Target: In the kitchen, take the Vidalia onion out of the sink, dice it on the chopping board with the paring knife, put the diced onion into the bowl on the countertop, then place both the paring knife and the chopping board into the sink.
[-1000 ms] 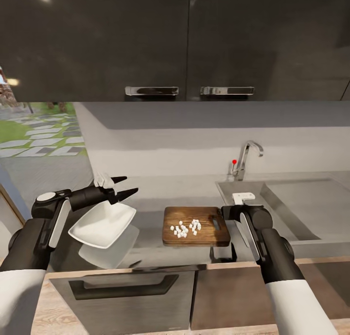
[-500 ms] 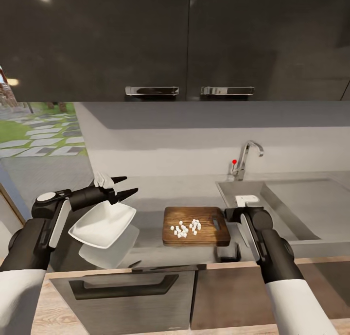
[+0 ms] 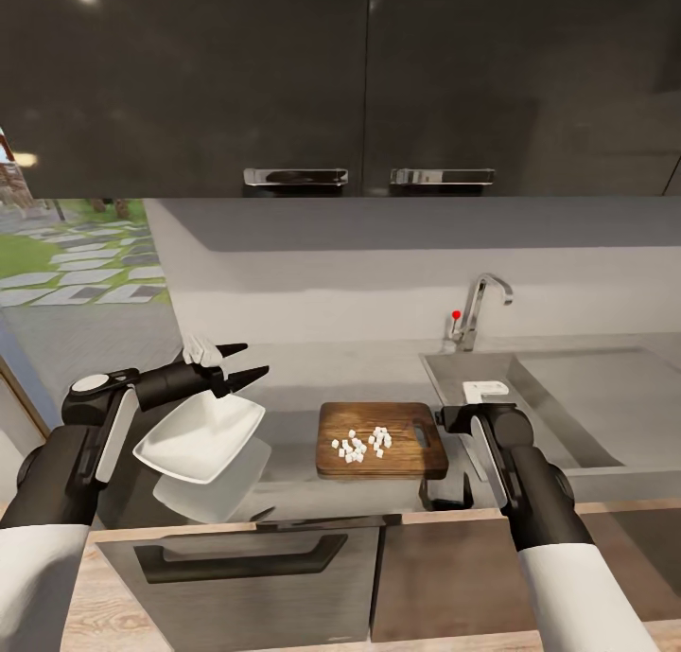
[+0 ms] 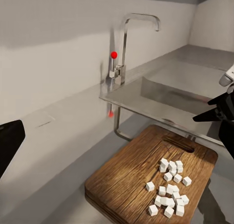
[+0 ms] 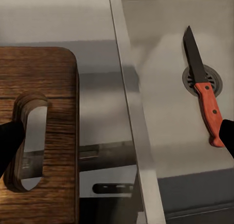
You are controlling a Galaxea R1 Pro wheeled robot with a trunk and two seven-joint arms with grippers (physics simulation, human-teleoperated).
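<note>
The brown chopping board [image 3: 378,439] [image 4: 146,180] lies on the grey countertop [image 3: 303,378] with white diced onion [image 3: 361,444] [image 4: 169,187] piled on it. The white bowl [image 3: 199,434] sits tilted just under my left gripper [image 3: 253,361], whose fingers are apart and hold nothing. My right gripper [image 3: 445,493] points down, open, off the board's near right corner, over its slot end [image 5: 29,136]. The paring knife [image 5: 202,90] lies in the sink [image 3: 586,396] with its dark blade across the drain.
The chrome tap [image 3: 478,307] with a red knob stands behind the sink's left corner. Dark wall cabinets [image 3: 295,176] hang overhead. A drawer front [image 3: 236,557] runs below the counter edge, and a window [image 3: 76,255] is at the left.
My right wrist has shifted slightly right and its fingers now show spread below the board's right corner. The left arm, bowl and board have not moved.
</note>
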